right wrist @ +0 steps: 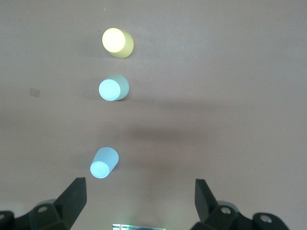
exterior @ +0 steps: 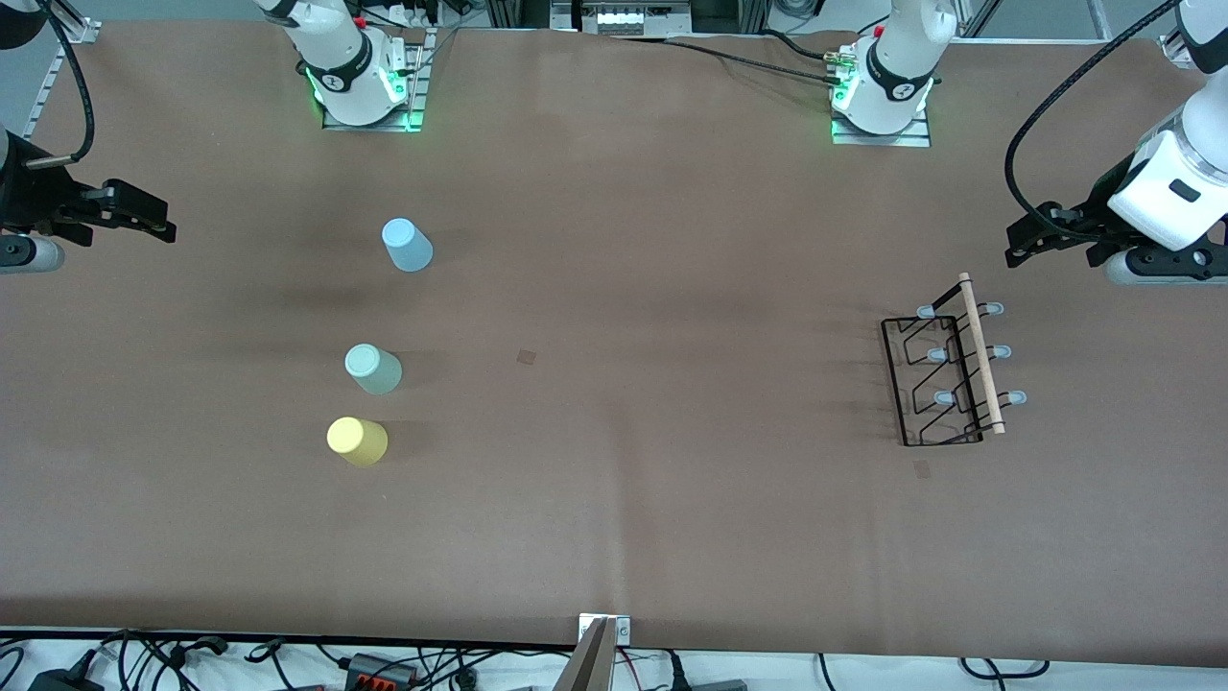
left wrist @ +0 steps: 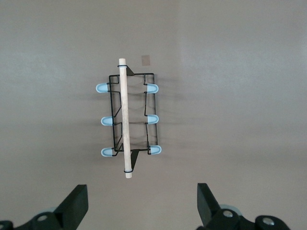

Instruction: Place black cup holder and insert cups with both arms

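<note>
**Mia:** Cup holder (exterior: 945,374) first. Where is it?

**Sam:** It sits on the brown bench (exterior: 614,499), toward the left arm's end, close to the left tool (exterior: 1031,240). That tool hangs just off the end of the wooden rod (exterior: 980,353). I think the rod is on top so the tool can pinch it and lift.

**Mia:** Is that tool holding anything?

**Sam:** No. In the left wrist view its two fingers (left wrist: 76,203) are wide apart with nothing between them.

**Mia:** And the cups?

**Sam:** All three stand upside down toward the right arm's end. The blue cup (exterior: 408,245) is closest to the right tool (exterior: 144,219), then the green cup (exterior: 373,369), then the yellow cup (exterior: 357,441). They are well apart from the holder, so I guess each arm takes what is on its own side.

**Mia:** Is the right tool open too?

**Sam:** Yes, fingers (right wrist: 74,196) spread, holding nothing.

**Mia:** What does one view show that another does not?

**Sam:** The front view shows both arms and everything at once. The left wrist view shows the six pegs (left wrist: 102,87) best, three on each side of the rod. The right wrist view shows only the cups.
</note>
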